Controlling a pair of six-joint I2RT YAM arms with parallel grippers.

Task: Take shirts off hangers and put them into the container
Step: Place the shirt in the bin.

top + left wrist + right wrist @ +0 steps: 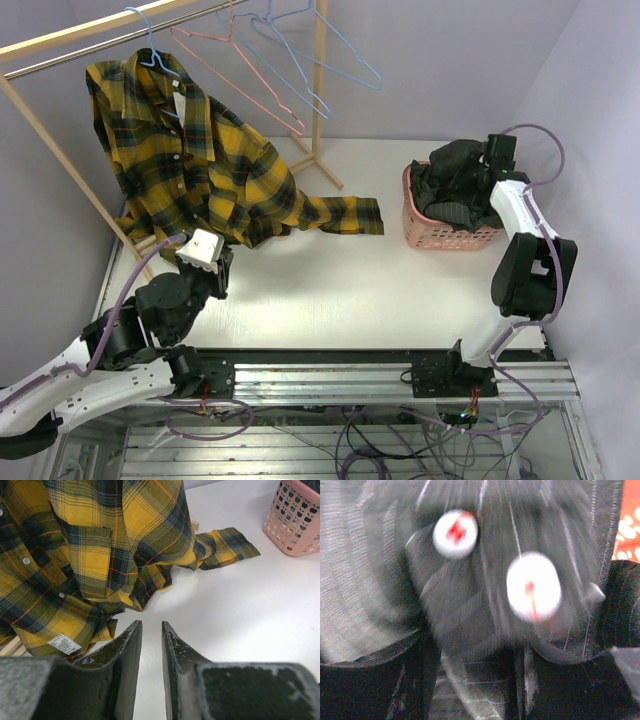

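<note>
A yellow-and-black plaid shirt [190, 160] hangs from a light blue hanger [147, 50] on the rail. Its hem and one sleeve [345, 215] lie on the table. My left gripper [205, 247] is raised beside the hem. In the left wrist view this gripper [151, 625] is open a narrow gap, with only bare table between the fingers and the plaid shirt [90, 550] just ahead. The pink container [450, 238] at right holds a dark pinstriped shirt [455, 180]. My right gripper [495, 152] is pushed down into that shirt [380, 580]. Blurred dark cloth fills the space between its fingers [370, 680].
An empty pink hanger [235, 70] and an empty blue hanger [320, 60] hang on the rail. The wooden rack's post [320, 100] and foot [325, 170] stand behind the plaid sleeve. A slanted pole [60, 150] runs down the left. The container's wall [295, 520] shows at upper right of the left wrist view.
</note>
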